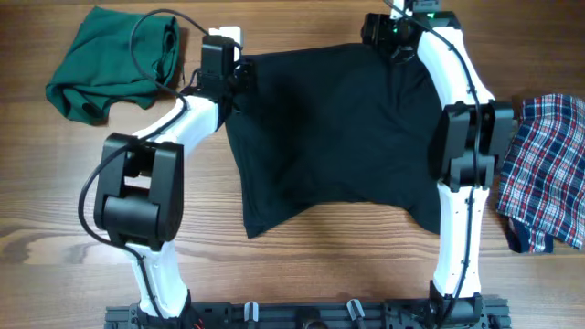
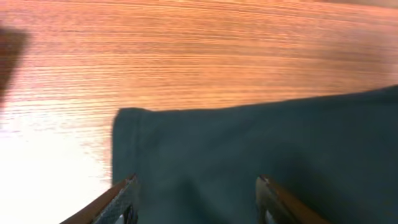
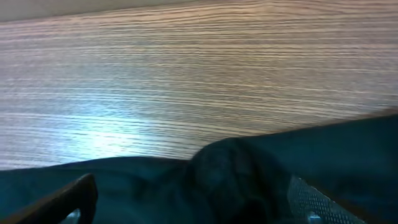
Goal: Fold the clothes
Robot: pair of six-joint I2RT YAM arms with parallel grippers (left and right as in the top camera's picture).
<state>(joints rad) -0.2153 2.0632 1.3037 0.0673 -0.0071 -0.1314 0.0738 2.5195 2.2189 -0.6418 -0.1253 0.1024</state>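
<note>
Lying between end effectors (image 1: 239,78): black top (image 1: 329,137)

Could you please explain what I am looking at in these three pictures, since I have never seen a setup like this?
The top-down picture shows two white-and-black robot arms at a wooden table, seen from above. Each arm ends in a two-fingered claw with a small camera beside it; those cameras took the other two pictures.

Three garments lie on the table: a large black top spread in the middle, a crumpled dark green one at the far left, and a plaid one at the right edge.

The left claw and the right claw both sit at the black top's far edge, one near each far corner. In each close-up the fingers stand apart with dark cloth between them. The right claw is wide open. Neither picture shows the cloth actually pinched yet.
</note>
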